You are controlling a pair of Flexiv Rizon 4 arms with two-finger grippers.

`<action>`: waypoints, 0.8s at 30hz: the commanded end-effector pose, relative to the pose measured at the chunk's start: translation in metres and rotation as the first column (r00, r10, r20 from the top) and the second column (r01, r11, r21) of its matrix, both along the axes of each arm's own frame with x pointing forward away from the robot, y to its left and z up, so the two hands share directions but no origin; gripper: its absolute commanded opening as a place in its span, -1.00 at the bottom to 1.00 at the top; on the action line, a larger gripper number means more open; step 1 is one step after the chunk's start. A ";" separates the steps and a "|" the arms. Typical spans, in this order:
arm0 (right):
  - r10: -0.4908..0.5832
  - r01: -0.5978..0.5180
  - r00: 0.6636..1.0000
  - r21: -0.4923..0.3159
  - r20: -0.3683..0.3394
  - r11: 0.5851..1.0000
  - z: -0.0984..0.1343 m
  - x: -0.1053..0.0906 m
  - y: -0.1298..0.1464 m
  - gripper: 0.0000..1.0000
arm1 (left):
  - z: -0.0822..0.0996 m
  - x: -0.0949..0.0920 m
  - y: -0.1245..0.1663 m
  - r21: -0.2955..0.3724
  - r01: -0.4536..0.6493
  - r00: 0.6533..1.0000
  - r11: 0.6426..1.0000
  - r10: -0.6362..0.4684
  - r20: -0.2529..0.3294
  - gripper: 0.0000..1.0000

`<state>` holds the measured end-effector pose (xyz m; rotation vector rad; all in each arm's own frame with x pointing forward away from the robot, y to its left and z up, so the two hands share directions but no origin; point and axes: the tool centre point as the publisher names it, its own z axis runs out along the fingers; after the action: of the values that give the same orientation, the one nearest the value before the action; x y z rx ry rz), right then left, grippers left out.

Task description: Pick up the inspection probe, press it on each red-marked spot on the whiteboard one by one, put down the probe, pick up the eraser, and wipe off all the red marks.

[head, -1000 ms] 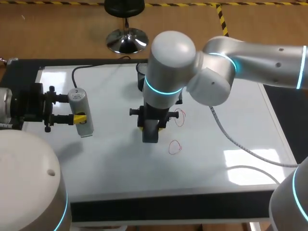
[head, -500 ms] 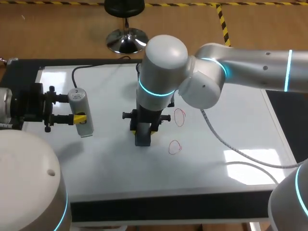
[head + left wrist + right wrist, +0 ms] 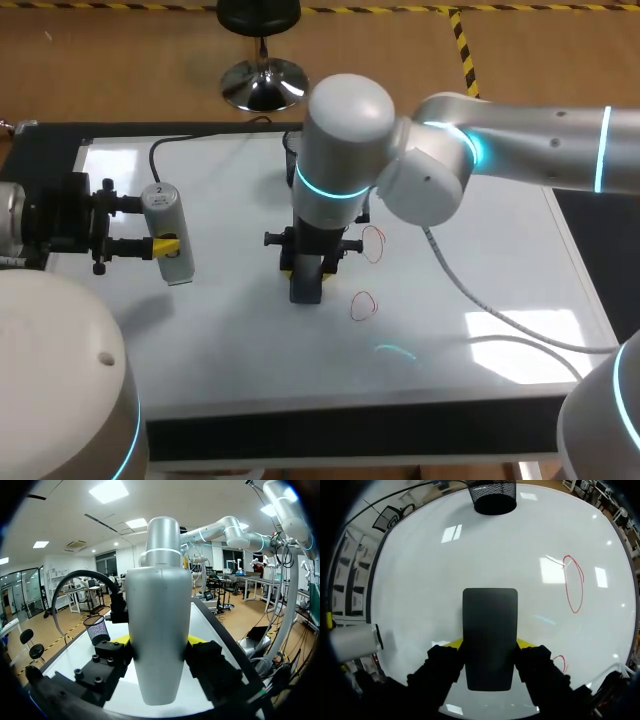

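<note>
On the left, the left fingers [image 3: 165,244] are clenched on the inspection probe [image 3: 163,215], a silver tube. They hold it upright near the left edge of the whiteboard [image 3: 230,350], well apart from the red marks. The whiteboard lies flat on the dark surface [image 3: 300,436].

In the middle is the end of the right arm, which comes in from the right side. The right fingers [image 3: 312,264] are grasping the eraser [image 3: 306,285], a dark block, with one finger on each side. The eraser's flat face points down at the whiteboard. I cannot tell if it touches. A black mesh cup [image 3: 492,495] stands at the far end of the board, ahead of the eraser.

Just to the right of the eraser are two red marks. The far red loop [image 3: 374,243] is just beside the right fingers. The near red loop [image 3: 363,305] is near the eraser's front corner. Both look whole.

I think the step now is wiping. Next the eraser needs to slide right, pressed flat, over each loop until no red is left.
</note>
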<state>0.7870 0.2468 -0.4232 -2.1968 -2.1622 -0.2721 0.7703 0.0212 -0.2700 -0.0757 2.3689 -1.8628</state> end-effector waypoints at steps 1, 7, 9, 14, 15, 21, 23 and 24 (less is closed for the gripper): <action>-0.014 0.014 1.000 -0.008 0.003 1.000 -0.003 0.003 -0.012 -1.00 | 0.001 -0.001 0.000 0.000 -0.003 1.000 1.000 0.003 0.003 -1.00; -0.037 0.037 0.999 -0.019 0.014 0.999 0.002 0.006 -0.026 -1.00 | 0.001 -0.001 0.000 0.000 -0.003 1.000 1.000 0.003 0.003 -1.00; -0.044 0.044 0.999 -0.023 0.015 0.999 0.003 0.007 -0.030 -1.00 | 0.001 -0.001 0.000 0.000 -0.003 1.000 1.000 0.003 0.003 -1.00; -0.059 0.060 0.998 -0.021 0.015 0.998 0.007 0.010 -0.040 -1.00 | 0.001 -0.001 0.000 0.000 -0.003 1.000 1.000 0.003 0.003 -1.00; -0.060 0.061 0.998 -0.022 0.016 0.998 0.008 0.010 -0.041 -1.00 | 0.001 -0.001 0.000 0.000 -0.003 1.000 1.000 0.003 0.003 -1.00; -0.052 0.052 0.998 0.001 0.039 0.999 0.029 0.007 -0.049 -1.00 | 0.001 -0.001 0.000 0.000 -0.003 1.000 1.000 0.003 0.003 -1.00; -0.041 0.042 0.998 -0.005 0.054 0.999 0.037 0.005 -0.050 -1.00 | 0.001 -0.001 0.000 0.000 -0.003 1.000 1.000 0.003 0.003 -1.00; -0.036 0.037 0.998 -0.011 0.059 0.999 0.042 0.003 -0.052 -1.00 | 0.001 -0.001 0.000 0.000 -0.003 1.000 1.000 0.003 0.003 -1.00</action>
<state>0.7998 0.2069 -0.4010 -2.2572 -2.1502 -0.3130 0.7702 0.0212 -0.2700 -0.0757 2.3689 -1.8628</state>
